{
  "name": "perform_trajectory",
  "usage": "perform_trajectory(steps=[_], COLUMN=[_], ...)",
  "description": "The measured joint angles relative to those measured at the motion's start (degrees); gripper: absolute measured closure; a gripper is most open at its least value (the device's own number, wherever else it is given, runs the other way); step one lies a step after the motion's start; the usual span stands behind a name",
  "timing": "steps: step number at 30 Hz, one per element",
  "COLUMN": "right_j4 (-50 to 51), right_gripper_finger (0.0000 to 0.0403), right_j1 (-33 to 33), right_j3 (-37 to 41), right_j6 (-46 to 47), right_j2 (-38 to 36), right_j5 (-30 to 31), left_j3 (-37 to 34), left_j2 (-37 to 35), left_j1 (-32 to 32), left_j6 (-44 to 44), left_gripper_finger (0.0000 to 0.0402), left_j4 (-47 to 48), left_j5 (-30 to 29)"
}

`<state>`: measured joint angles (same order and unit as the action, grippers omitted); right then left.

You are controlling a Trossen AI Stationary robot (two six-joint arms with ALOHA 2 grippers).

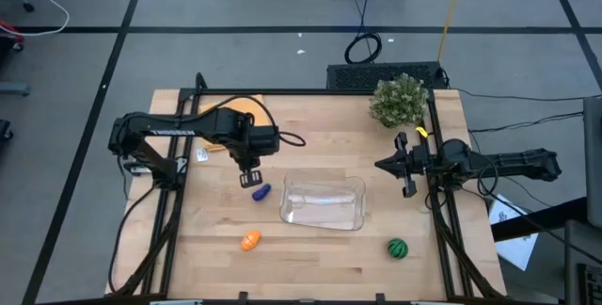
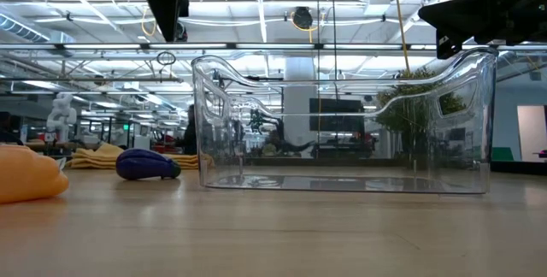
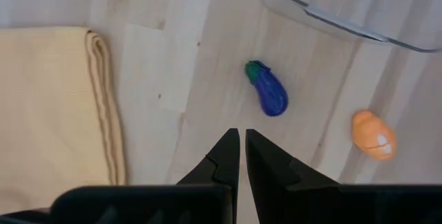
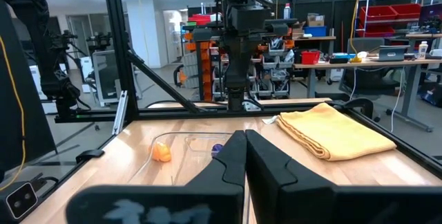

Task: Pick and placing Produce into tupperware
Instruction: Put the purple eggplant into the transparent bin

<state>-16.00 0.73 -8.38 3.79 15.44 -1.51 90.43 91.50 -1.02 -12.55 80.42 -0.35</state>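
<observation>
The purple elongated piece (image 1: 261,191) lies on its side on the table just left of the clear tupperware (image 1: 324,201); it also shows in the left wrist view (image 3: 268,90) and the low view (image 2: 147,164). The orange piece (image 1: 249,240) lies near the table's near edge, the green striped round piece (image 1: 398,248) at the near right. My left gripper (image 1: 250,177) hangs shut above the table, just beyond the purple piece (image 3: 241,141). My right gripper (image 1: 404,166) waits shut at the table's right side, above the surface (image 4: 244,141).
A folded orange-yellow cloth (image 1: 237,117) lies at the far left under the left arm. A bushy green plant (image 1: 399,99) stands at the far right corner. Bare wood lies between the tupperware and the near edge.
</observation>
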Motion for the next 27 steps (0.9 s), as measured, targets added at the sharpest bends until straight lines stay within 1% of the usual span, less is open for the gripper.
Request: perform_trajectory(steps=[10,13,16,23,27], right_j4=[0.02,0.02,0.02,0.02,0.02], right_gripper_finger=[0.0403,0.0403,0.0403,0.0403,0.0403], right_j1=[0.0,0.0,0.0,0.0,0.0], right_j3=[0.0,0.0,0.0,0.0,0.0], right_j6=[-0.01,-0.02,-0.02,-0.02,0.0], right_j2=[0.0,0.0,0.0,0.0,0.0], right_j5=[0.0,0.0,0.02,-0.01,-0.01], left_j3=[0.0,0.0,0.0,0.0,-0.02], left_j2=[0.0,0.0,0.0,0.0,0.0], left_j1=[2.49,3.44,3.87,4.2,4.2], left_j6=[1.45,1.76,1.85,1.13,0.84], left_gripper_finger=[0.037,0.0357,0.0324,0.0216,0.0167], left_j4=[-3.07,-3.1,-3.12,-3.12,-3.01], left_j5=[0.37,0.39,0.45,0.46,0.45])
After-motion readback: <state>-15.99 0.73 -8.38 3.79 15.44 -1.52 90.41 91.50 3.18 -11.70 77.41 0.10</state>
